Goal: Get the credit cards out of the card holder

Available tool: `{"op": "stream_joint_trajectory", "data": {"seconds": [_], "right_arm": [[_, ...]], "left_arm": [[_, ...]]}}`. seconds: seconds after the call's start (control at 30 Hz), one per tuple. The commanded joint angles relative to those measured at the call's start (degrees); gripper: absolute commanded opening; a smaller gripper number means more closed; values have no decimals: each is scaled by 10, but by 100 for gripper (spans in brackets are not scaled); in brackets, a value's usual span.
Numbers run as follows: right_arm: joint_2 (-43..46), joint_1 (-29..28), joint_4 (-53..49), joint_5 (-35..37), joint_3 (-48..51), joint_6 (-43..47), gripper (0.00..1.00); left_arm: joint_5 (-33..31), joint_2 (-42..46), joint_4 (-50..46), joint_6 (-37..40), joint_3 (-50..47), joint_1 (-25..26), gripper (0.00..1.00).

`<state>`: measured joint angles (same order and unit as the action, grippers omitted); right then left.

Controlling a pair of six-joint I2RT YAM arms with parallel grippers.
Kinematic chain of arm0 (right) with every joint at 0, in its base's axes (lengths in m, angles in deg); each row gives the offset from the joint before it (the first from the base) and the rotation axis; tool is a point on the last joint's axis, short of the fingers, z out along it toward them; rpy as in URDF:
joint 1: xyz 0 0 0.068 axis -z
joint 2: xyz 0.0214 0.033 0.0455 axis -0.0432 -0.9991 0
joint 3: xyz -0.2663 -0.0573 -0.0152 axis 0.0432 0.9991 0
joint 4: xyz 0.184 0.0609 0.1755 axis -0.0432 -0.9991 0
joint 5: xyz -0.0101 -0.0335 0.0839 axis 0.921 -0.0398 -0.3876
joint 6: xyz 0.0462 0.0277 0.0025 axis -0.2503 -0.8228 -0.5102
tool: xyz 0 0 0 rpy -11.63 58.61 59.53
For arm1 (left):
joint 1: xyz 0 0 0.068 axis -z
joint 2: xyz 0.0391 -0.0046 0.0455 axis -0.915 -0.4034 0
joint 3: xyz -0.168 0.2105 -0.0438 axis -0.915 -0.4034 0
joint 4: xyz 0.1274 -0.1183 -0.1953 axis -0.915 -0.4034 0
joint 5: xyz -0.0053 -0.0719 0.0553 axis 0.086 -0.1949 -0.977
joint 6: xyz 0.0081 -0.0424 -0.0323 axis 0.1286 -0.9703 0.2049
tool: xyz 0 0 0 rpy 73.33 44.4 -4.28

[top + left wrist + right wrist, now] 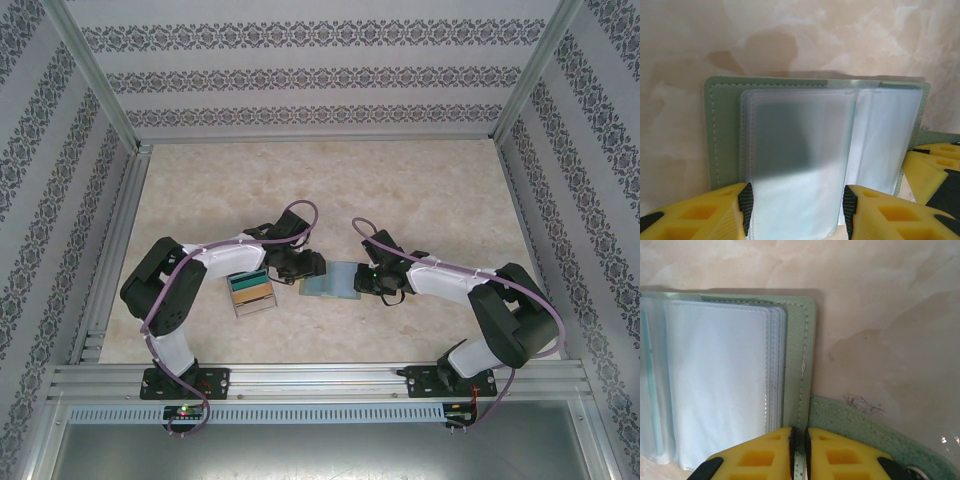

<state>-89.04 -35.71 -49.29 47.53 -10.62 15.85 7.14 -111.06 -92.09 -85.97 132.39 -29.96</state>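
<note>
room: walls [320,75] stand on three sides, with striped paper full of small dark flower shapes. shiny metal bars [320,375] run up the corners and along the near edge.
surface [440,190]: pale beige with cloudy marks like marble, flat and smooth. soft grey shadows fall next to the things on it.
card holder [330,281]: green, lying open like a book in the middle of the surface, close to the front, between the two pincers.
clear pages [800,150]: milky see-through pockets stacked inside the green cover.
tab [865,432]: a green strap that curls out flat on the surface from the holder's edge, just beside the right pincer.
left pincer [797,215]: spread apart, one yellow finger on each side of a clear page. it is hard to tell if the black pads touch the page.
right pincer [800,440]: pressed almost together, pinching the thin edge of the green cover.
tray of cards [256,307]: a clear tray with coloured cards in steps, on the surface just left of the card holder, near the left arm.
</note>
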Motion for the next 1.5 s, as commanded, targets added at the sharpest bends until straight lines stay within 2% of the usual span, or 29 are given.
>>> {"op": "stream_joint_trajectory", "data": {"seconds": [0.0, 0.23, 0.4, 0.73, 1.0, 1.47], "right_arm": [[-32, -10, 4, -19, 6, -6, 17], [-34, -11, 5, -19, 6, -6, 17], [-37, -10, 5, -20, 3, -4, 17], [-43, -10, 3, -21, -2, -2, 17], [-48, -11, 2, -21, -5, -1, 17], [-51, -11, 7, -22, -2, -5, 17]], "left_arm": [[-3, 6, -25, 15, -4, -3, 53], [3, -4, -21, 15, -4, -2, 52], [43, -31, -11, 18, 6, 0, 52], [82, -52, 10, 23, 29, 15, 54], [112, -51, 32, 25, 38, 15, 63], [92, -4, -3, 38, 55, 15, 65]]}}
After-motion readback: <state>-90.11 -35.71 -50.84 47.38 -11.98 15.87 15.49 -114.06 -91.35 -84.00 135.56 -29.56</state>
